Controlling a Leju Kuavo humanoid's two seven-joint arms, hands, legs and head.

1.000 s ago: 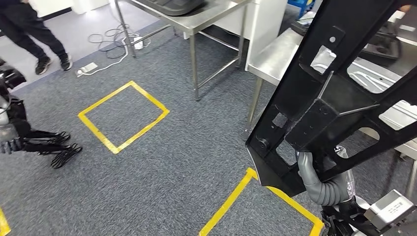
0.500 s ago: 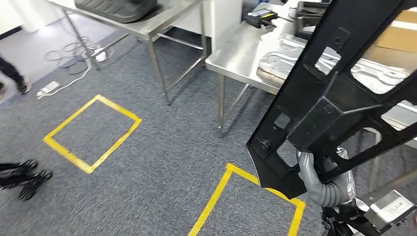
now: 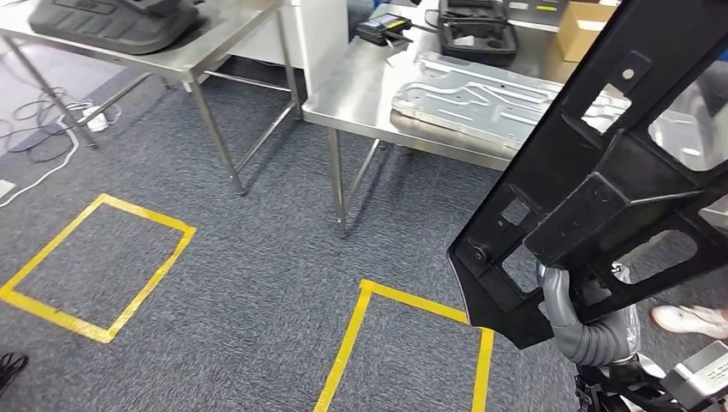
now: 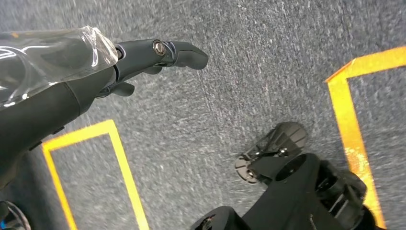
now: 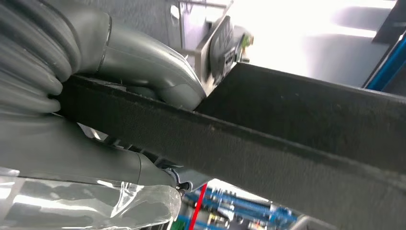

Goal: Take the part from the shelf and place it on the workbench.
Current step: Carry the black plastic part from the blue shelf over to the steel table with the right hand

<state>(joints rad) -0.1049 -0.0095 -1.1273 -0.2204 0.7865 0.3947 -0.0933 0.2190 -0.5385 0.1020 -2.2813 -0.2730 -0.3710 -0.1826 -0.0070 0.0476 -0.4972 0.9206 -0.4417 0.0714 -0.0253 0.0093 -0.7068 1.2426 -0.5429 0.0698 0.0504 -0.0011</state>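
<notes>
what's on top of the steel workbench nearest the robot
A flat silver stamped panel, a black open case, a dark handheld device and a cardboard box. The held black part covers its right end.

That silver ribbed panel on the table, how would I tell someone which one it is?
Find the steel table nearest the robot, just beyond the big black part held by its right hand. The silver panel lies flat along its front edge. Unlike the dark cases behind it, it is pale metal, wide and stamped with raised channels.
</notes>
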